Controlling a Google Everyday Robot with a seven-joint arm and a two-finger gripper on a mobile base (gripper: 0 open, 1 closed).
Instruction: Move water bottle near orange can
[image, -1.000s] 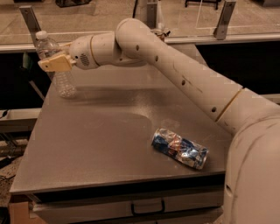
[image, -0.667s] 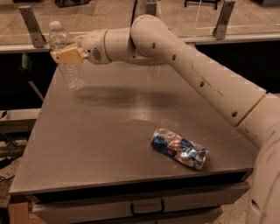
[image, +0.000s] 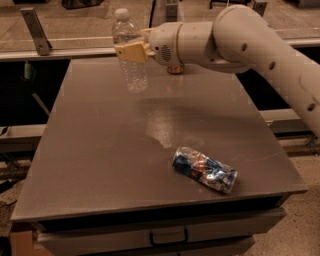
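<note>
The clear ribbed water bottle with a white cap stands upright in my gripper, which is shut on its upper body; its base hangs just above the grey table toward the back. The arm reaches in from the right. Only the bottom of the orange can shows, at the back of the table behind and below my wrist, a short way right of the bottle. The rest of the can is hidden by the arm.
A crushed blue, silver and red can lies on its side near the table's front right. A rail and a metal bracket run along the back edge. A drawer handle sits below the front edge.
The gripper has carried the water bottle to the right along the back of the table, from the far left corner toward the middle, closer to the orange can.
</note>
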